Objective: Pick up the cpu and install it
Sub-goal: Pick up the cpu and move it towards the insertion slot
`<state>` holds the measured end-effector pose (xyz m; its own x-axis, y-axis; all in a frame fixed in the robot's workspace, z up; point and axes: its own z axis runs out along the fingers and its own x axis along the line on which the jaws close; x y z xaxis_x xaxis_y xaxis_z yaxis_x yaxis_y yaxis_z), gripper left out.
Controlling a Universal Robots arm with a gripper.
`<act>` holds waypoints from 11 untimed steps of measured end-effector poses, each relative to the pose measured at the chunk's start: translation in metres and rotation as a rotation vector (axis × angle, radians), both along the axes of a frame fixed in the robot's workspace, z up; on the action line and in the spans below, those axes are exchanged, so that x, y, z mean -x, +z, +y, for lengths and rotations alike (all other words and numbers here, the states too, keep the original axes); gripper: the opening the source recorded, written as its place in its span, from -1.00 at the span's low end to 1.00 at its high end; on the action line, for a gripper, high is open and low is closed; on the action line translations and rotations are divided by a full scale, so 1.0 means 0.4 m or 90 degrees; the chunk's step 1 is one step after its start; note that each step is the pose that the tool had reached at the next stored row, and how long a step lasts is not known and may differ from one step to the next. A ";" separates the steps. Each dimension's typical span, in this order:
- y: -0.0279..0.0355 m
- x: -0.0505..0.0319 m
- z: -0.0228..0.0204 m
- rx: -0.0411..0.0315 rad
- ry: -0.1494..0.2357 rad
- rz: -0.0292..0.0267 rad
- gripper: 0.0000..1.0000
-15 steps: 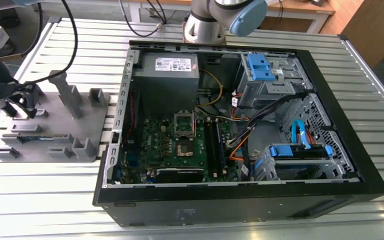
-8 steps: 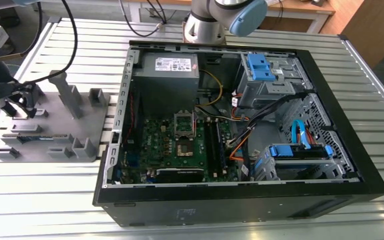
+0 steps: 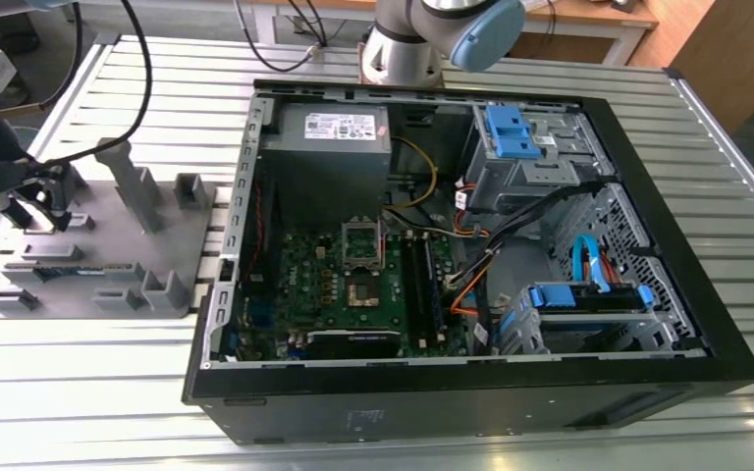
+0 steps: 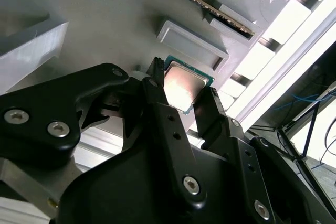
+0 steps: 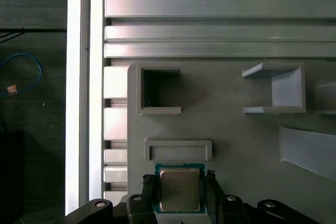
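The cpu [image 5: 179,190] is a small square chip with a silvery top and a thin green rim. It sits at a shallow holder on the grey fixture plate [image 5: 231,129]. My gripper [image 5: 179,184] has a black finger [image 5: 148,186] against each side of the chip and looks shut on it. The second wrist view shows the same hold on the cpu [image 4: 184,85], with the gripper [image 4: 181,82] close to the plate [image 4: 105,14]. In the exterior view my gripper [image 3: 39,201] is over the plate [image 3: 102,245], at that view's left. The motherboard's socket [image 3: 361,263] lies open inside the case.
The open black computer case [image 3: 482,392] lies at the exterior view's right, with a grey power supply [image 3: 325,132], blue drive cages [image 3: 521,132] and cables. Upright grey posts [image 3: 134,182] stand on the fixture plate. A memory stick [image 4: 205,6] lies in a holder near the chip.
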<state>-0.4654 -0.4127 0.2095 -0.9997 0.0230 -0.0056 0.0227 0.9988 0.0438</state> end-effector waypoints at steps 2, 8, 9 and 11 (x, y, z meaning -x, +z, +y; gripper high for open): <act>0.001 0.000 0.000 0.0000 0.000 -0.0001 -0.06; 0.006 0.000 0.000 0.0000 0.000 -0.0001 -0.06; 0.007 0.000 0.000 0.0000 0.000 -0.0001 -0.06; 0.009 0.000 0.000 -0.0001 0.000 -0.0001 -0.06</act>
